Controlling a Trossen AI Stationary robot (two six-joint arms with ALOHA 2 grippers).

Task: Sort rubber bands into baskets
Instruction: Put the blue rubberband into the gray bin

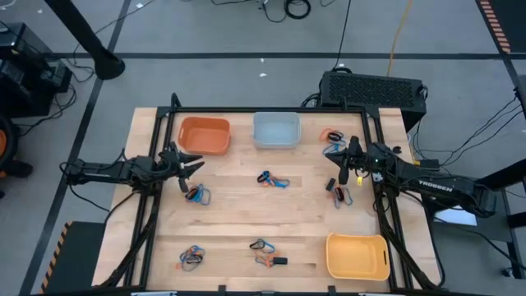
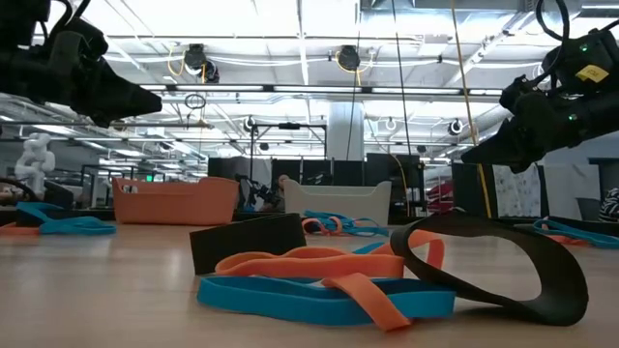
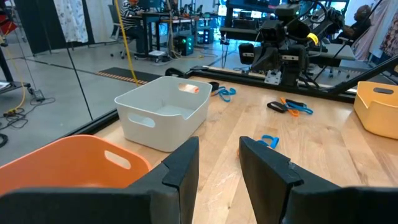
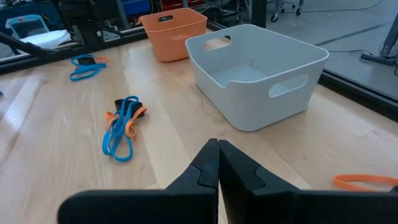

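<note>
Two grippers hovered: the spread, empty left gripper [image 1: 191, 164] was nearest the band cluster [image 1: 197, 195] just below the orange basket [image 1: 204, 136]; the right gripper [image 1: 344, 167] was pressed together.

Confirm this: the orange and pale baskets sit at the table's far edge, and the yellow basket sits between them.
Wrong. The yellow basket is not between the orange basket and pale basket; it sits alone at the near right corner, as the high view shows. The other two do sit at the far edge.

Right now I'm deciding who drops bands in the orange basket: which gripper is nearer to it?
Left. The left gripper hovers just beside the orange basket, at its front left corner. The right gripper is far across the table, beyond the pale basket.
</note>
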